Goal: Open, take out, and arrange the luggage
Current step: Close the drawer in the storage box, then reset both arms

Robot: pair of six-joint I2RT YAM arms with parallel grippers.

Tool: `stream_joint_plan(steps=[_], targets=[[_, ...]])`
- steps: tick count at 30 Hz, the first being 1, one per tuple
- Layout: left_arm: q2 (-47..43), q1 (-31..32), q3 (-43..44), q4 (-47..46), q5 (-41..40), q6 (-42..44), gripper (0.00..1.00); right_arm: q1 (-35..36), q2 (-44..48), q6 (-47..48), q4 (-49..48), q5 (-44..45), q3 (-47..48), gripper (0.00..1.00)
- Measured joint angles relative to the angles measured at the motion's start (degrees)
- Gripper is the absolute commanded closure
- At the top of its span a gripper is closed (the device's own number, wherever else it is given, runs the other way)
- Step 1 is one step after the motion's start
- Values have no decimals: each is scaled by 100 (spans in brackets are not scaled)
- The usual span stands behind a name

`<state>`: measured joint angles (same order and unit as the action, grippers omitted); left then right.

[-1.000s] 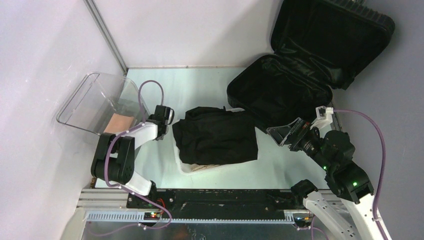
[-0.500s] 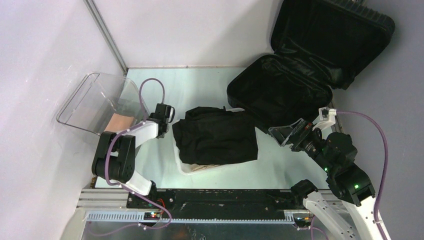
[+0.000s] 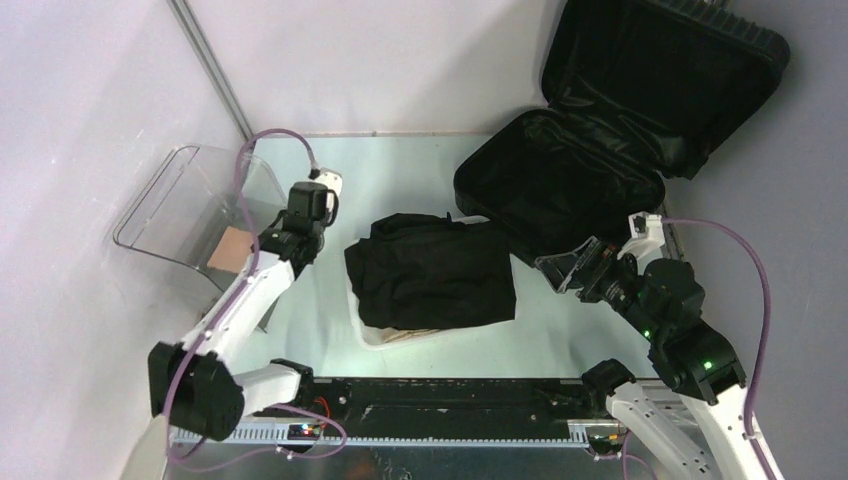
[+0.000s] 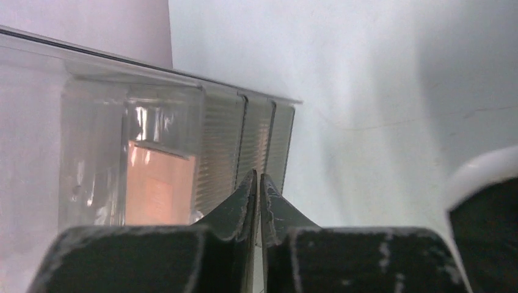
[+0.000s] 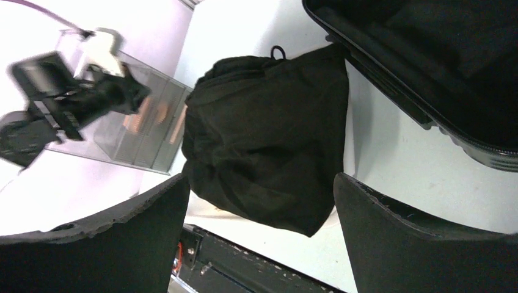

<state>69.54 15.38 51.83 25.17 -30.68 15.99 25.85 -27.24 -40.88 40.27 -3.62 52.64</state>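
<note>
1. The left pincer (image 4: 257, 181) is pressed together with only a hairline slit between its tips. It grips nothing and points at the ribbed end wall of a clear plastic bin (image 4: 153, 152).
2. The right pincer (image 5: 261, 177) is spread wide and empty above the right side of the worktop. Its dark fingers (image 5: 122, 238) frame a black folded garment (image 5: 269, 140).
3. The garment lies heaped on a white basket (image 3: 372, 338) at mid-worktop, between the two arms. The basket's rim shows at the near left, the right side and the far edge.
4. The luggage (image 3: 560, 190) sits open at the far right corner. Its black-lined base lies flat on the surface and its ribbed lid (image 3: 665, 80) is raised against the right wall. The garment's far right corner lies just beside the base's near rim.
5. The clear bin stands at the left edge by the wall. A tan panel (image 4: 160, 186) inside it is too blurred to read.
6. The worktop (image 3: 400, 170) is pale and glossy with a faint mint tint. Plain lilac-white walls (image 3: 400, 60) close it in, and a metal post (image 3: 210, 70) rises at the far left corner. Purple cables (image 3: 745, 270) loop from both wrists.
</note>
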Motion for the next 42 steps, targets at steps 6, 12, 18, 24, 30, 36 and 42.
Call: stream_joint_plan(steps=[6, 12, 18, 24, 30, 36, 42], targets=[[-839, 201, 678, 708, 975, -348, 48, -9, -378, 149, 280, 109, 48, 10], [-1582, 264, 1200, 1027, 2159, -778, 0, -11, -907, 649, 595, 243, 573, 10], [-2103, 278, 1469, 1073, 2944, -1224, 0, -17, -1220, 1167, 645, 243, 1080, 12], [-2461, 284, 1764, 1373, 3263, -1582, 0, -17, -1611, 1523, 1003, 398, 1773, 8], [-2566, 363, 2645, 1530, 3233, -2046, 0, -20, -1941, 2004, 1233, 505, 3117, 0], [-2761, 378, 2844, 1541, 3451, -2343, 0, -20, -1788, 2061, 1193, 472, 3722, 1], [-2850, 474, 2966, 1613, 3569, -2680, 0, -20, -1526, 1851, 1215, 350, 3582, 0]])
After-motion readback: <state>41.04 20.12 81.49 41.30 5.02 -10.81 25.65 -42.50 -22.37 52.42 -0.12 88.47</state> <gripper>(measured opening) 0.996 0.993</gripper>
